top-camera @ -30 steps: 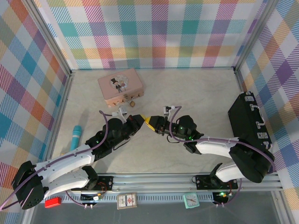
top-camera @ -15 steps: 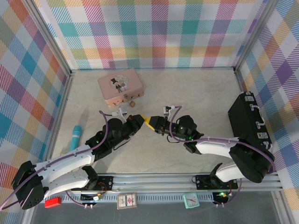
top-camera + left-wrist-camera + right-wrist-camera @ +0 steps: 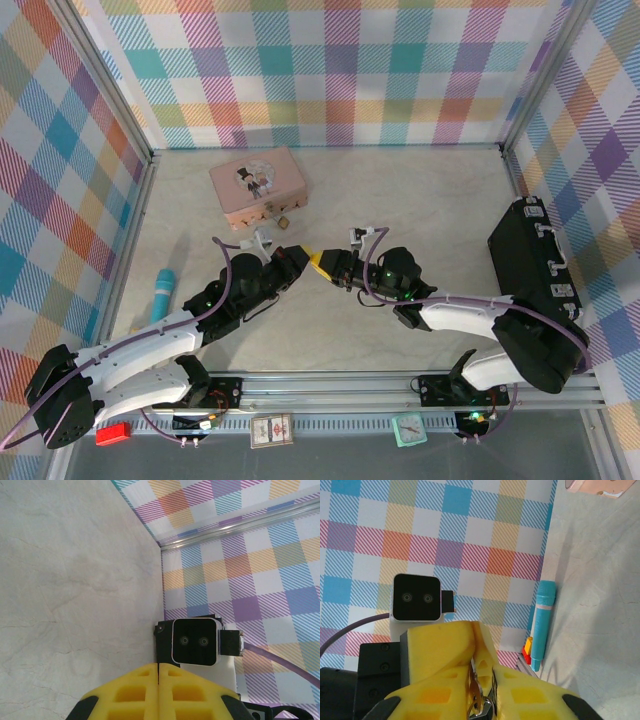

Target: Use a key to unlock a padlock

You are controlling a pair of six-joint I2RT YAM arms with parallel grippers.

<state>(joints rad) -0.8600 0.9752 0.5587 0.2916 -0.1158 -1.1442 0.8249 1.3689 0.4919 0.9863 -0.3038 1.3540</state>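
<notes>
Where left hand (image 3: 300, 256) faces right hand (image 3: 318, 262), open table (image 3: 420, 200) surrounds both

Left pincer (image 3: 305, 254) (shut) tip-to-tip with right pincer (image 3: 326, 267)

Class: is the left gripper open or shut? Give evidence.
Shut. The left gripper has yellow fingers meeting along a thin seam, no gap.
</notes>
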